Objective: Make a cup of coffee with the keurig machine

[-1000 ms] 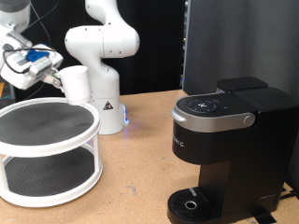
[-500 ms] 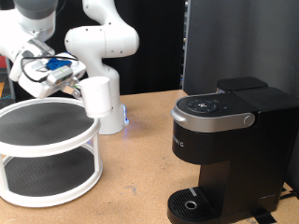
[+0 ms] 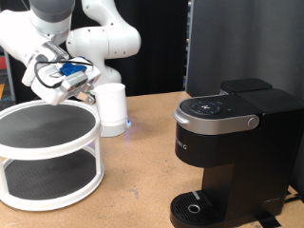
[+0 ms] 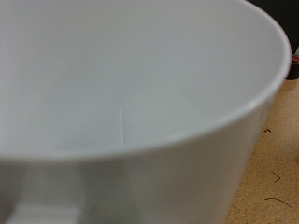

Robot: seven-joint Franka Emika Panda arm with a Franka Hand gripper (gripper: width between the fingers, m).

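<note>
The white cup (image 3: 112, 105) hangs in the air at the exterior view's upper left, just past the right edge of the round rack. My gripper (image 3: 92, 94) is shut on the cup's left side and carries it upright. In the wrist view the cup (image 4: 121, 103) fills nearly the whole picture, its inside empty, and the fingers do not show. The black keurig machine (image 3: 228, 142) stands at the exterior view's right with its silver-handled lid down. Its round drip tray (image 3: 195, 207) is bare. The cup is well to the left of the machine.
A white two-tier round rack (image 3: 47, 152) with dark mesh shelves stands at the exterior view's left. A white robot base (image 3: 104, 43) stands behind the cup. A dark panel (image 3: 242, 43) rises behind the machine. The tabletop (image 3: 142, 171) is wood.
My gripper has carried the cup to the exterior view's right and a little lower, from above the rack's far edge to just beyond it, closer to the keurig machine.
</note>
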